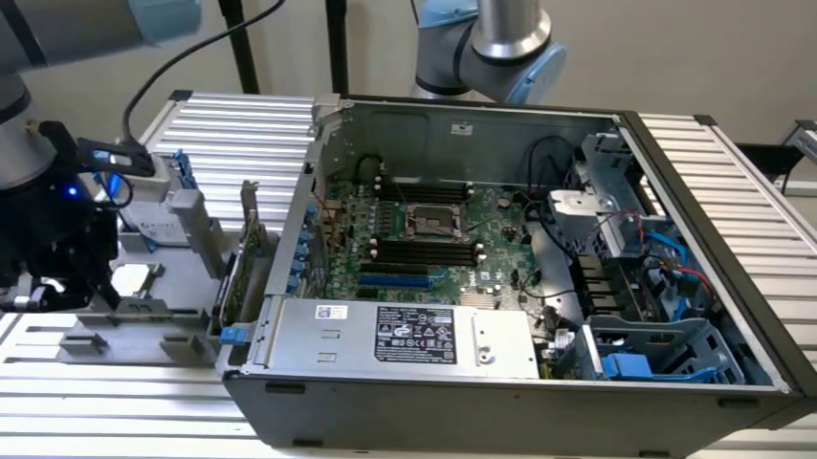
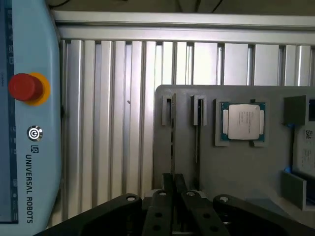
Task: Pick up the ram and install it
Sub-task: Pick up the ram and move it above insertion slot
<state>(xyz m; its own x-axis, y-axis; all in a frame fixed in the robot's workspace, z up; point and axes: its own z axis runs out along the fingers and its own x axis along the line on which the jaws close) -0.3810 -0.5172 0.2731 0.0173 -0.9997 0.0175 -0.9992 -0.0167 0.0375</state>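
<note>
The ram (image 2: pixel 172 142) is held on edge above the grey holder tray (image 2: pixel 231 167), seen as a thin dark line. My gripper (image 2: pixel 173 183) has hold of it, and the two fingers (image 2: pixel 167 184) are pressed close together with the stick's edge running in between them. In the exterior view the gripper (image 1: pixel 45 292) hangs low at the tray's (image 1: pixel 128 330) end on the exterior view's left, away from the open computer case. Inside the case, the black memory slots (image 1: pixel 422 253) lie on the green motherboard.
A second thin slot (image 2: pixel 197 132) and a CPU (image 2: pixel 243 122) lie on the tray. A green expansion card (image 1: pixel 245 258) stands between tray and case, and a drive in a blue frame (image 1: pixel 156 222) stands on the tray. A teach pendant with a red button (image 2: pixel 24 87) lies nearby.
</note>
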